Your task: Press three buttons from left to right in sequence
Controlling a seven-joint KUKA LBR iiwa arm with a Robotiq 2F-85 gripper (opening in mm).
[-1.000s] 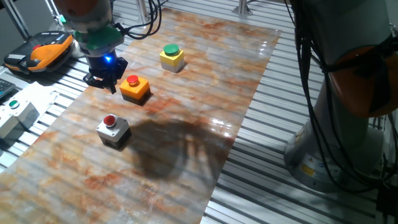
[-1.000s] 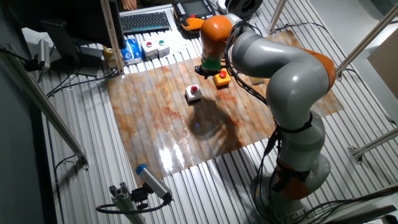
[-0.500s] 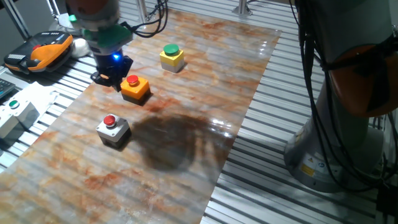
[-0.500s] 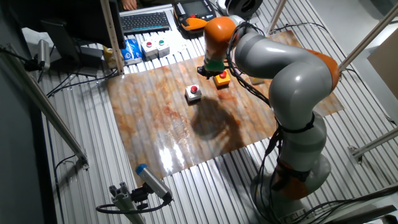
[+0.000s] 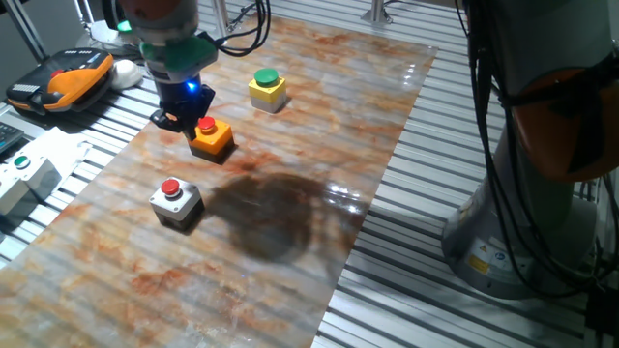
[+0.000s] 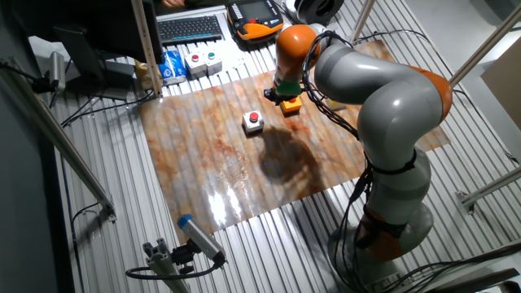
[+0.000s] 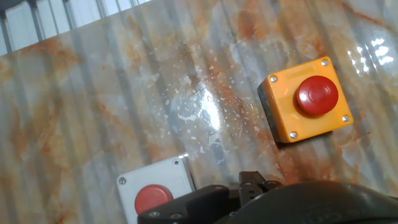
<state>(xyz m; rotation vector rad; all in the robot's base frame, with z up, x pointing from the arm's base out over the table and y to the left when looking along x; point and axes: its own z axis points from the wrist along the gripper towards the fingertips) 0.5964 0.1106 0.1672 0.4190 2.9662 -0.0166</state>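
Observation:
Three button boxes stand in a row on the marbled board. The grey box with a red cap [image 5: 176, 200] is nearest, the orange box with a red cap [image 5: 211, 136] is in the middle, and the yellow box with a green cap [image 5: 267, 88] is farthest. My gripper [image 5: 182, 122] hangs well higher than the orange box, its dark fingers clear of the red cap. The fingertips are shut, with nothing between them. The hand view shows the orange box [image 7: 306, 106] at the right and the grey box [image 7: 155, 189] at the bottom.
A larger white box with a small green button [image 5: 21, 177] sits off the board at the left. An orange-and-black device [image 5: 66, 79] lies behind it. The arm's grey base [image 5: 527, 208] stands right of the board [image 5: 290, 242]. A keyboard [image 6: 190, 27] is at the back.
The gripper has moved right along the row, from a spot left of the orange box to where it overlaps the box in the side view, still higher than its cap. The boxes have not moved.

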